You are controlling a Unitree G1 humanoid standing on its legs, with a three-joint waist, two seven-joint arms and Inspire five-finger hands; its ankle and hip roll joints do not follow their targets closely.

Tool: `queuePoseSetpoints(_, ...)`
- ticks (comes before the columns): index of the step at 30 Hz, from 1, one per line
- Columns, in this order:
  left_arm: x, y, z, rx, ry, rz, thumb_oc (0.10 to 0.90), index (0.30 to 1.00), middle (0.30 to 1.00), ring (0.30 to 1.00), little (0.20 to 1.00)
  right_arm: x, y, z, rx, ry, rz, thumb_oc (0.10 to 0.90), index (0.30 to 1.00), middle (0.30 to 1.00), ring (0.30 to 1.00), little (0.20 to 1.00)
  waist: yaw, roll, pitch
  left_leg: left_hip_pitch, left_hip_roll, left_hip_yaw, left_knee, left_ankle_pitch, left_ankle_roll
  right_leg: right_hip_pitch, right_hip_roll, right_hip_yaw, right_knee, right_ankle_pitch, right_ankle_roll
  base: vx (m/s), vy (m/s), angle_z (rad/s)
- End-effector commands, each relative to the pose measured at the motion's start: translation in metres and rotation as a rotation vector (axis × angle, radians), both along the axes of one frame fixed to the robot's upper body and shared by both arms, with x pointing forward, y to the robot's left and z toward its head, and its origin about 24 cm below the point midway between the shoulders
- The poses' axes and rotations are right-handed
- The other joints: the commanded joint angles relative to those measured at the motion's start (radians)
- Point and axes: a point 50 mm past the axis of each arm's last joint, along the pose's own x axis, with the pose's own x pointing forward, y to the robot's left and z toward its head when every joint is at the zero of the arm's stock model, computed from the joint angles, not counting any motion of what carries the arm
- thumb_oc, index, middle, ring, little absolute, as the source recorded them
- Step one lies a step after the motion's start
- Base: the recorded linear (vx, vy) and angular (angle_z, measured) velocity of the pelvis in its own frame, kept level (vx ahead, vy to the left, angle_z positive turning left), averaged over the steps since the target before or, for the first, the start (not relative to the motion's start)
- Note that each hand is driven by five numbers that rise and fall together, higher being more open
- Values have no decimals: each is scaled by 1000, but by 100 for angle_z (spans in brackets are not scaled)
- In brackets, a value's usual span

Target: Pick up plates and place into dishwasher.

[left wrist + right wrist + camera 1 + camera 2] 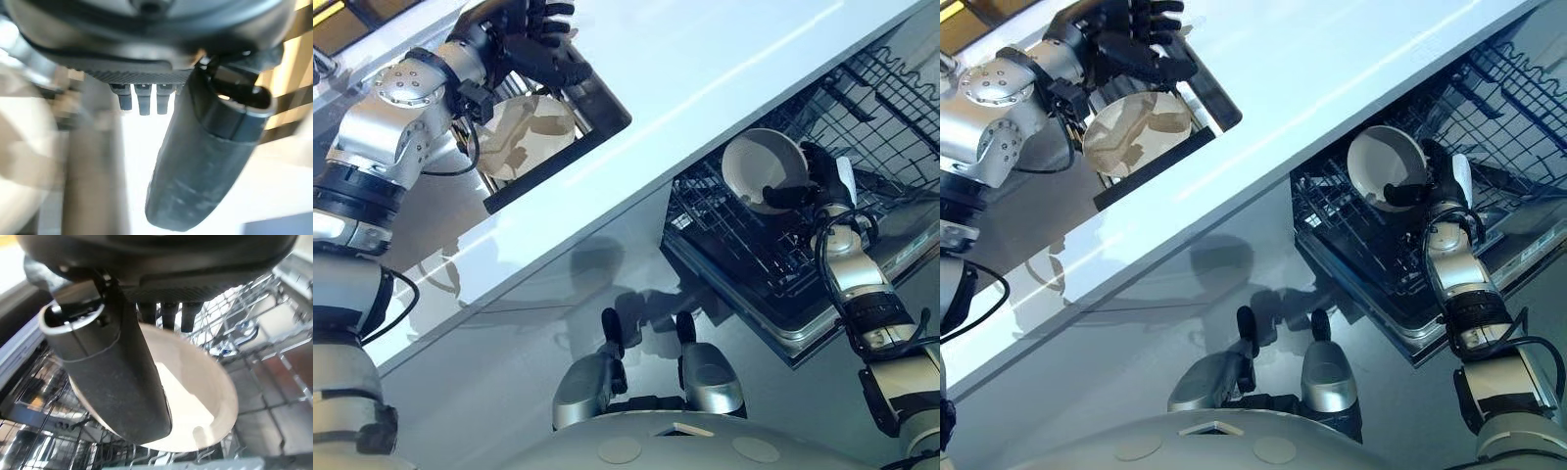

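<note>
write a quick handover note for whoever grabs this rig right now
Right hand: open, at a white plate in the open dishwasher rack, not gripping it.
Left hand: open, above the second plate, which sits in the dark tray on the counter; not gripping it.
Done: one plate brought to the dishwasher.
Left: seat that plate, then pick up the second plate and load it.

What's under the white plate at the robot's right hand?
Under the plate at the right robot hand is the dishwasher rack, dark wires and prongs. The plate covers the spot right beneath it, so that part is hidden.
</note>
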Motion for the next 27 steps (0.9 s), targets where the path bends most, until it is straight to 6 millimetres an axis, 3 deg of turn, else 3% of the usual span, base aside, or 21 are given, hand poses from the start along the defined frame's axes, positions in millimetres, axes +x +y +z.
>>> queuePoseSetpoints(1, -14, 7, 55, -161, -291, 45, 800, 900, 900, 900, 900, -3, -6, 36, -99, -203, -19, 800, 900, 900, 900, 900, -9, -13, -149, 35, -62, 18, 25, -159, 21, -57, 81, -23, 110, -85, 13, 7, 38, -8)
queuePoseSetpoints(7, -16, 20, 53, -105, -308, 170, 800, 900, 900, 900, 900, -14, -5, 42, -70, -314, -43, 800, 900, 900, 900, 900, -12, -14, -163, 45, -65, 15, 23, -166, 27, -54, 79, -15, 116, -88, 21, 1, 47, -5)
queuePoseSetpoints(11, -14, 51, 39, 131, -199, 336, 800, 900, 900, 900, 900, -25, -4, 50, -47, -383, -7, 800, 900, 900, 900, 900, -17, -11, -174, 50, -72, 17, 29, -173, 36, -52, 75, -10, 116, -85, 29, 7, 69, -6)
queuePoseSetpoints(14, -13, 85, 24, 342, -67, 465, 800, 900, 900, 900, 900, -31, -2, 67, -52, -480, 26, 800, 900, 900, 900, 900, -22, -8, -177, 49, -77, 24, 38, -180, 42, -52, 71, -6, 115, -82, 37, -17, 75, -19)
queuePoseSetpoints(17, -18, 114, 10, 442, 42, 536, 800, 900, 900, 900, 900, -39, 4, 84, -64, -588, 84, 800, 900, 900, 900, 900, -28, -4, -175, 49, -83, 29, 45, -186, 48, -56, 66, -3, 119, -80, 45, -33, 95, -7)
queuePoseSetpoints(20, -26, 137, 2, 480, 115, 597, 800, 900, 900, 900, 900, -49, 11, 106, -73, -699, 157, 800, 900, 900, 900, 900, -39, 3, -174, 48, -90, 38, 49, -190, 51, -63, 62, 4, 124, -76, 54, -41, 114, -3)
queuePoseSetpoints(27, -33, 160, -14, 509, 226, 643, 800, 900, 900, 900, 900, -56, 17, 119, -89, -736, 237, 800, 900, 900, 900, 900, -52, 9, -186, 50, -98, 51, 51, -196, 57, -72, 58, 15, 124, -71, 65, -18, 94, -6)
